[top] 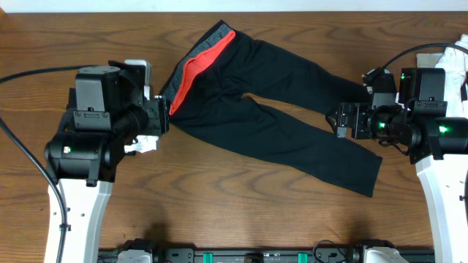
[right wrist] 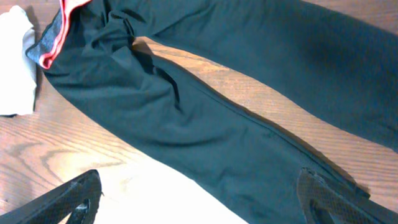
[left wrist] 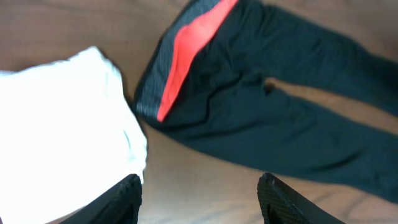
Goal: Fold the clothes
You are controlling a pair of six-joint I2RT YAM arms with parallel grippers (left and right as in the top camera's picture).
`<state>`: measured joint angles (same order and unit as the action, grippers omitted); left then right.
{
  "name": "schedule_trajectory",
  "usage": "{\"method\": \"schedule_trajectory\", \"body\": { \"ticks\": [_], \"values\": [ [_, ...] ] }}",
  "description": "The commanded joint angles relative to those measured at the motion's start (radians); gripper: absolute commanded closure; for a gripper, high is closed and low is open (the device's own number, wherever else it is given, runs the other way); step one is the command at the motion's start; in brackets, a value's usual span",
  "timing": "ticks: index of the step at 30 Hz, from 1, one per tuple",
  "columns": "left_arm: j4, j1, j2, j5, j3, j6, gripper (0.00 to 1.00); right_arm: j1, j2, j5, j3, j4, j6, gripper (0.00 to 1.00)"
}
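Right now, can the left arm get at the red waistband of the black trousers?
Probably yes. The left hand is part open, high above the table near the waistband, with nothing in between; the white garment lies off to one side.

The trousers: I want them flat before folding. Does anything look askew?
Yes. The black trousers lie diagonally, legs splayed with the table showing between them. The waistband gapes open, showing red, and the fabric below it is wrinkled.

We've got the trousers [top: 278,128] spread across the bench [top: 219,212], waistband [top: 196,69] by our left hand [top: 164,117], leg ends by the right hand [top: 340,119].
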<state>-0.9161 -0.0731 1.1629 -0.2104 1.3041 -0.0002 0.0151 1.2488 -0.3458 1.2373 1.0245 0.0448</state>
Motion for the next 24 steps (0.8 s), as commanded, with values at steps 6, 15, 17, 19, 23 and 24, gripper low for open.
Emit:
{"method": "schedule_trajectory", "body": {
  "ticks": [6,15,17,19,23,24],
  "values": [
    [-0.048,0.005,0.013,0.002,0.003,0.006,0.38,0.004,0.0,-0.01,0.011,0.001,-0.001,0.01],
    [-0.053,0.005,0.052,0.002,0.001,0.006,0.38,0.004,0.0,-0.01,0.011,0.013,-0.001,0.01],
    [-0.052,0.005,0.06,0.002,0.001,0.006,0.38,0.004,0.0,-0.01,0.011,0.016,-0.001,0.01],
    [-0.051,0.005,0.066,0.002,0.001,0.006,0.38,0.004,0.0,-0.01,0.011,0.016,-0.001,0.01],
    [-0.051,0.005,0.072,0.002,0.001,0.006,0.38,0.004,0.0,-0.01,0.011,0.016,-0.001,0.01],
    [-0.052,0.005,0.072,0.002,0.001,0.006,0.38,0.004,0.0,-0.01,0.011,0.015,-0.001,0.01]
  ]
}}
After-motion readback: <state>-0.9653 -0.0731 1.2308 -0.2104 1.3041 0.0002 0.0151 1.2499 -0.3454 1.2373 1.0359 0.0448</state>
